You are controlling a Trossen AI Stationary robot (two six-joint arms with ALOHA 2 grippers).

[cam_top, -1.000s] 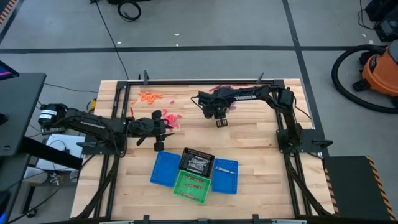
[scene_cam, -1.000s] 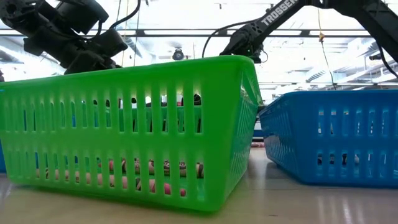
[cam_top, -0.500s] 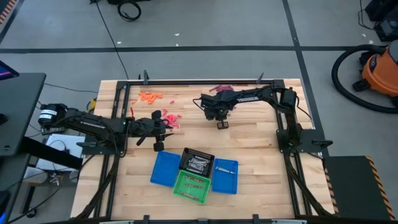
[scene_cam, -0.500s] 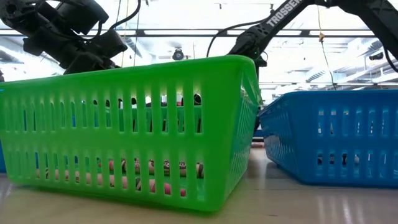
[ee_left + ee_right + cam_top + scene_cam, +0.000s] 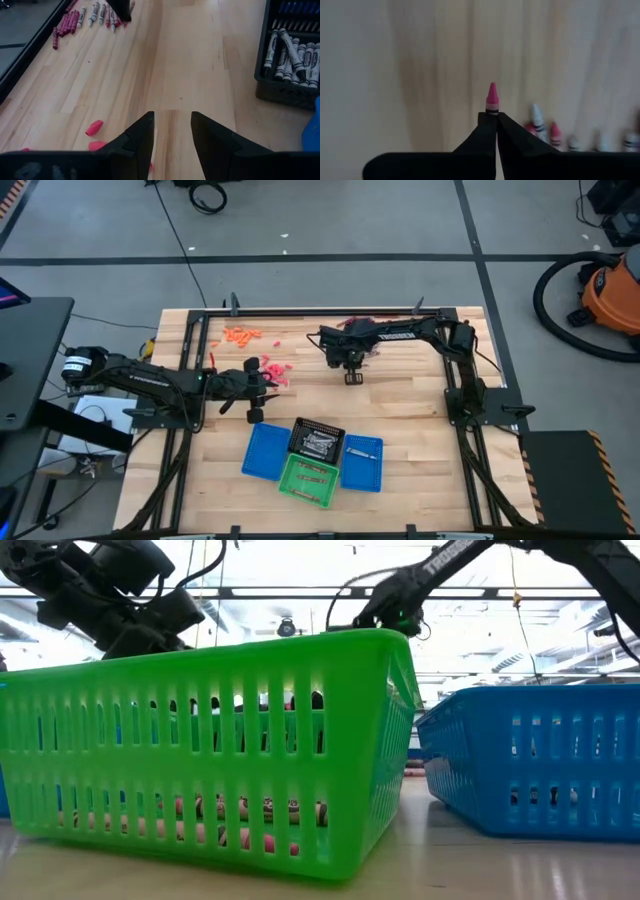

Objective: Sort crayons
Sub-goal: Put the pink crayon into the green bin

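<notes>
My right gripper (image 5: pixel 352 376) hangs over the far middle of the table, shut on a pink crayon (image 5: pixel 492 97). Many maroon, grey and red crayons (image 5: pixel 360 321) lie in a row at the far edge; some show under the gripper (image 5: pixel 536 118). My left gripper (image 5: pixel 171 131) stands open and empty over bare wood at the left, near pink bits (image 5: pixel 276 370). The black basket (image 5: pixel 317 438) holds grey crayons (image 5: pixel 292 50). The green basket (image 5: pixel 200 740) has crayons on its floor (image 5: pixel 240 812). My right gripper pinches the pink crayon between its two fingertips, on the wrapped body just behind the point (image 5: pixel 491 111). The fingers point down and lie along the crayon. Its pointed end sticks out below the fingertips, and it looks clear of the table.
Two blue baskets (image 5: pixel 265 450) (image 5: pixel 362 462) flank the black and green ones (image 5: pixel 308 478) near the front middle. Orange bits (image 5: pixel 240 335) lie at the far left. A black frame (image 5: pixel 300 310) rims the table. Bare wood lies between the crayon row and the baskets.
My right gripper has dipped toward the table by the crayon row and come back up a little. Its fingertips look closer together now than a second ago.
</notes>
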